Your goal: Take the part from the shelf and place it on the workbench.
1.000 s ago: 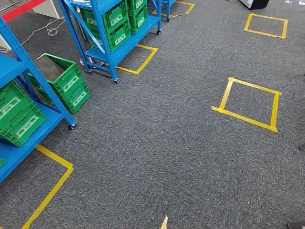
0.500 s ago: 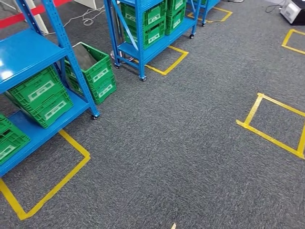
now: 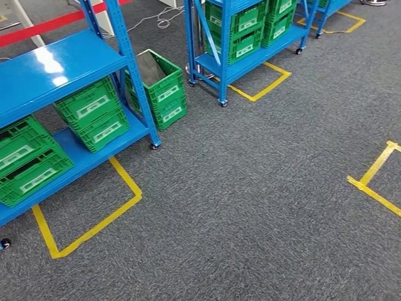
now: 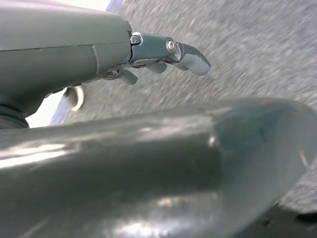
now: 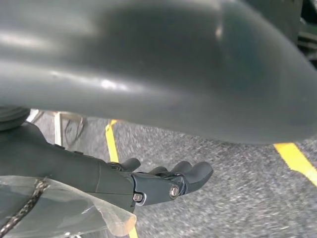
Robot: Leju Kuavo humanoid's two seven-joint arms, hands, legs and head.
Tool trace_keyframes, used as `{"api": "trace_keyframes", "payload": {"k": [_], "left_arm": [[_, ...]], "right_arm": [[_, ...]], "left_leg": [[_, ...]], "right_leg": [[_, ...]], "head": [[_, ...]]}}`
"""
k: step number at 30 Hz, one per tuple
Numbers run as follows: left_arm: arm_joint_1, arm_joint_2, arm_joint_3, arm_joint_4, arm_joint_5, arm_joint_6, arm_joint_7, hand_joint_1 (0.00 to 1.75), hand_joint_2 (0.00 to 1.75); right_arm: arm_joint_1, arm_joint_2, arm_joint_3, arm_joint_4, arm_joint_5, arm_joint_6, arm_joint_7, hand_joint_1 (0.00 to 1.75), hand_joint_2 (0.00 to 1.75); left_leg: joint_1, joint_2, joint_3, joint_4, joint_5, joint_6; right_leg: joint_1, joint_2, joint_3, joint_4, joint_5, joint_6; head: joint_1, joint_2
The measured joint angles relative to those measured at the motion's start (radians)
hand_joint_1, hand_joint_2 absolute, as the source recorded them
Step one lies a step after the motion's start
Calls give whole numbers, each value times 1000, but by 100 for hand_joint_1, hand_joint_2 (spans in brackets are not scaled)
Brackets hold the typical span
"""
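A blue shelf rack stands at the left in the head view. Its lower board carries four tilted green crates, and I cannot make out what is inside them. My left hand hangs over grey carpet with its fingers stretched out and nothing in them. My right hand also hangs over the carpet, fingers straight and apart, holding nothing. A clear plastic sheet with a dark cord lies close by the right wrist.
Another green crate sits on the floor beside the near rack. A second blue rack with green crates stands further back. Yellow tape outlines mark the grey carpet. A red bar runs behind the near rack.
The camera has swung left: the whole scene has slid rightward, and the near rack and its crates now show more fully. The small tan tip at the bottom edge has left the picture.
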Motion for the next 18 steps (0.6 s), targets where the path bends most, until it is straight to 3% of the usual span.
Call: {"api": "trace_keyframes", "payload": {"k": [2, 4, 5, 7, 9, 11, 13, 14, 15, 16, 18], "left_arm": [[9, 1, -13, -2, 2, -1, 5, 0, 0], [9, 2, -23, -6, 3, -1, 6, 0, 0], [9, 2, -27, -8, 3, -2, 7, 0, 0], [15, 3, -33, -11, 3, -2, 9, 0, 0], [19, 3, -39, -11, 5, 2, 12, 0, 0], [16, 5, -50, -12, 10, 5, 16, 0, 0], [14, 6, -61, -11, 18, 8, 19, 0, 0], [16, 8, -66, -11, 23, 10, 20, 0, 0], [17, 9, -71, -11, 29, 13, 20, 0, 0], [18, 11, -78, -11, 34, 15, 21, 0, 0], [12, 18, -97, -8, 45, 25, 21, 0, 0]], "right_arm": [[-10, 2, 17, 9, -3, -5, -4, 0, 0], [-16, 4, 29, 16, -4, -7, -6, 0, 0], [-19, 5, 33, 19, -5, -7, -7, 0, 0], [-27, 5, 41, 24, -6, -8, -7, 0, 0], [-33, 5, 48, 26, -12, -10, -7, 0, 0], [-35, 5, 57, 30, -20, -11, -7, 0, 0], [-34, 5, 67, 36, -28, -11, -14, 0, 0], [-34, 5, 71, 40, -32, -10, -20, 0, 0], [-34, 5, 75, 44, -38, -10, -29, 0, 0], [-37, 5, 78, 48, -43, -9, -39, 0, 0], [-47, 7, 86, 61, -59, -6, -59, 0, 0]], "left_leg": [[-9, 43, 59, -130, 68, 16], [-21, 86, 94, -207, 87, 31], [-25, 90, 97, -213, 81, 34], [-22, 66, 99, -225, 86, 40], [-14, 43, 107, -240, 94, 49], [-10, 19, 109, -246, 99, 54], [-9, -9, 109, -246, 99, 56], [-9, -23, 111, -246, 98, 55], [-7, -38, 113, -245, 96, 54], [-6, -52, 116, -243, 94, 51], [-3, -77, 114, -232, 87, 39]], "right_leg": [[4, -24, 10, -1, -10, 4], [8, -47, 15, -3, -18, 12], [9, -60, 18, -5, -21, 17], [9, -77, 32, -8, -26, 25], [7, -30, 24, 25, -52, 34], [2, 35, -35, 140, -104, 41], [0, 52, -107, 261, -137, 46], [-2, 53, -126, 280, -127, 49], [-3, 54, -126, 261, -98, 51], [-6, 58, -110, 207, -56, 53], [-15, 105, -59, 80, 5, 59]], "head": [[1, 0], [1, 0], [1, 0], [3, 0], [6, 0], [11, 0], [12, 0], [12, 0], [12, 0], [12, 0], [15, 0]]}}
